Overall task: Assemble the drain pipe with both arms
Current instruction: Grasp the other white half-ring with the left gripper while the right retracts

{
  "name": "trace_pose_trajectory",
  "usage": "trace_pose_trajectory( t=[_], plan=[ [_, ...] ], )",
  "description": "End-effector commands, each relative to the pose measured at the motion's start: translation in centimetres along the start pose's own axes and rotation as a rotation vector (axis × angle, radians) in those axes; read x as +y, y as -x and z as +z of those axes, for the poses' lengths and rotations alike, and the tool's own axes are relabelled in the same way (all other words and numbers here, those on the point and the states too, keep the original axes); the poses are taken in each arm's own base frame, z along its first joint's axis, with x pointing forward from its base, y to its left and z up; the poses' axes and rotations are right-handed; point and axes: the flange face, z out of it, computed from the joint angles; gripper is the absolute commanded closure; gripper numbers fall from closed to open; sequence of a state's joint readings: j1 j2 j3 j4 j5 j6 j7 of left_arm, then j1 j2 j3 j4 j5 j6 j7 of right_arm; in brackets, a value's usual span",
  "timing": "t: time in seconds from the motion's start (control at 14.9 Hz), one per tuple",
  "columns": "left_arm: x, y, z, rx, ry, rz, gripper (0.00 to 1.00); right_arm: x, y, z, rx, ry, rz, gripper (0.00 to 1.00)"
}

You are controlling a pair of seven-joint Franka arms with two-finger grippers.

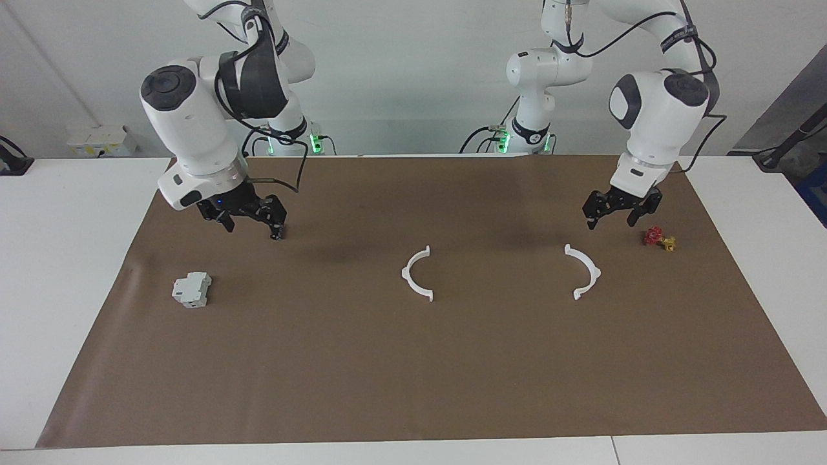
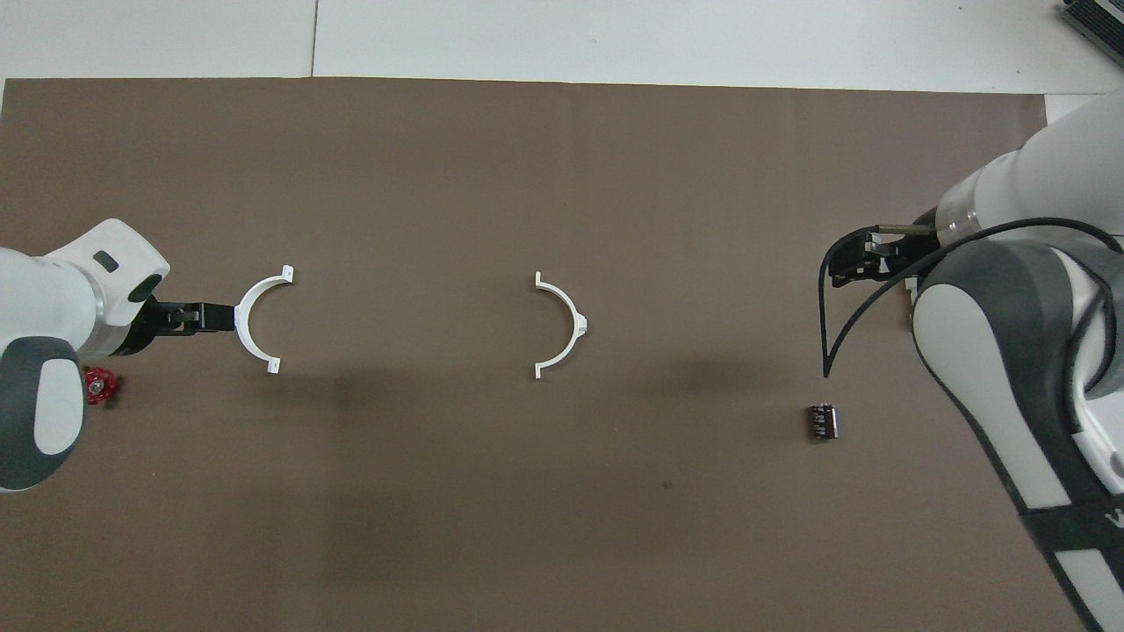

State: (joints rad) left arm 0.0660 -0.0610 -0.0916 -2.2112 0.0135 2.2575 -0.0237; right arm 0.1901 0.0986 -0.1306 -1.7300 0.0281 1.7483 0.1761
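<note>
Nothing joined yet: both half-rings, one [image 1: 418, 274] mid-desk and its mate [image 1: 583, 272] toward the left arm's end, lie apart, left gripper [image 1: 619, 219] and right gripper [image 1: 255, 226] both wide, empty, so pickups come next.

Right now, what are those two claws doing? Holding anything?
Left gripper: open, holding nothing, over the mat near the half-ring at its end.
Right gripper: open, holding nothing, moving over the mat.
</note>
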Motion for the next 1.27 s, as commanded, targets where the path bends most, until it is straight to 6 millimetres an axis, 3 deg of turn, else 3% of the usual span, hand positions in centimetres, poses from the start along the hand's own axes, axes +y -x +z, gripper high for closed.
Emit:
trace_pose_trajectory(
  t=[0.0,0.2,0.33,0.54,0.74,1.0,1.07,1.2],
  plan=[
    [-0.7,-0.1,2.5,0.026,0.006,-0.043,0.00,4.1,0.9,0.6,-0.051,0.005,-0.026,0.00],
    [-0.7,-0.7,4.8,0.036,0.014,-0.142,0.00,8.4,1.4,1.5,-0.077,-0.003,-0.063,0.00],
    [0.4,-1.1,7.0,0.041,0.024,-0.227,0.00,10.9,1.8,1.9,-0.087,0.012,-0.090,0.00],
    [-0.2,-1.3,9.9,0.031,0.028,-0.258,0.00,14.2,1.9,1.4,-0.076,0.013,-0.146,0.00],
    [-0.4,-0.7,11.1,0.010,0.026,-0.253,0.00,15.0,1.7,-2.1,-0.015,0.041,-0.169,0.00],
    [-0.4,-0.5,11.7,-0.001,0.025,-0.255,0.00,13.7,2.5,-7.7,-0.015,0.052,-0.137,0.00],
    [-0.4,-0.5,11.8,-0.002,0.025,-0.255,0.04,13.4,2.9,-9.2,-0.020,0.053,-0.139,0.00],
    [-0.3,-0.5,11.8,-0.002,0.025,-0.253,0.46,11.8,3.4,-11.0,-0.031,0.058,-0.154,0.00]
  ],
)
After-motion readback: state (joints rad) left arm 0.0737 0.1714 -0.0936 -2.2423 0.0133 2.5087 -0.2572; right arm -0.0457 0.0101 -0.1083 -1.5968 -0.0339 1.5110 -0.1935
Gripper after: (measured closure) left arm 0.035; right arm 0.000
